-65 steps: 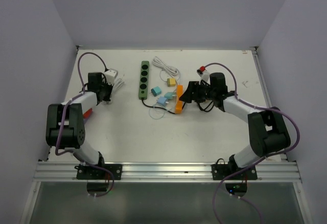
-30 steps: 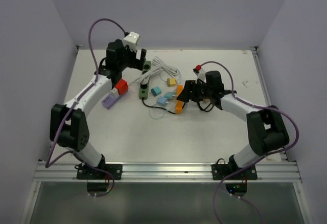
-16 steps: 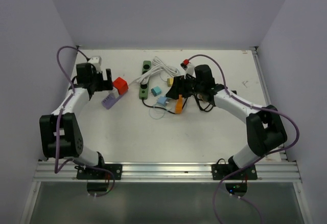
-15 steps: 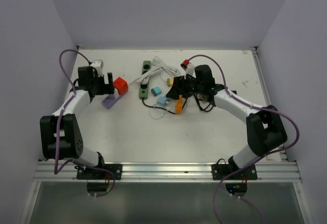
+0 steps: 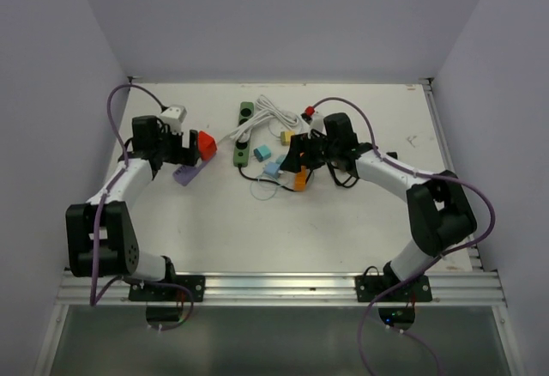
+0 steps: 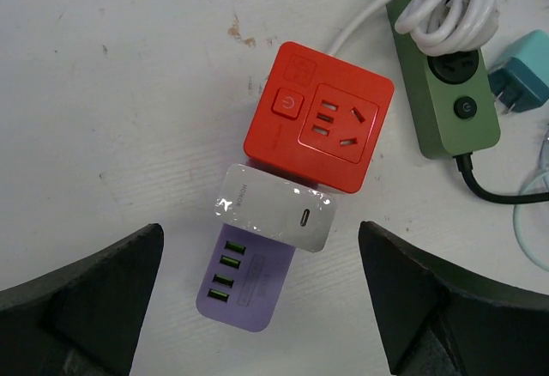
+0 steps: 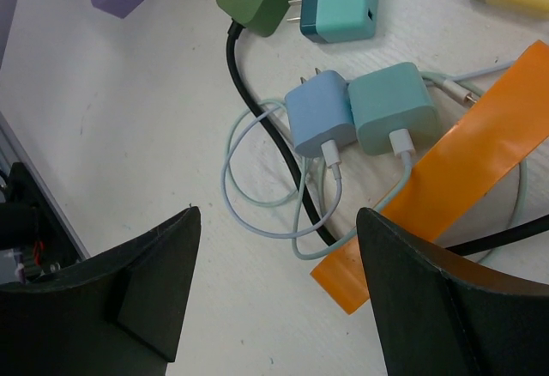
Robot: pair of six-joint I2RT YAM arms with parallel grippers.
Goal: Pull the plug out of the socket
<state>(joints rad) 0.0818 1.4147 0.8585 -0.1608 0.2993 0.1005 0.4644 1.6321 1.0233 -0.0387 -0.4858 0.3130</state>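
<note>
Toward the middle our right gripper (image 7: 276,221) has moved, jaws apart over a light-blue charger (image 7: 319,117) and orange strip (image 7: 446,178). Our left gripper (image 6: 262,260) stands wide above a red cube (image 6: 319,114). We see the socket (image 5: 244,136) between them, white cord (image 6: 446,7) across it, on the white table (image 5: 343,221).

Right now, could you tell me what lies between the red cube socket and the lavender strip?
A white charger block overlaps the red cube socket and the lavender strip; the left wrist view shows it.

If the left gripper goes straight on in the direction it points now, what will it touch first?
Most likely the white charger. It lies centred between the open fingers of the left gripper, over the purple strip and next to the red cube. Depth is hard to judge here.
</note>
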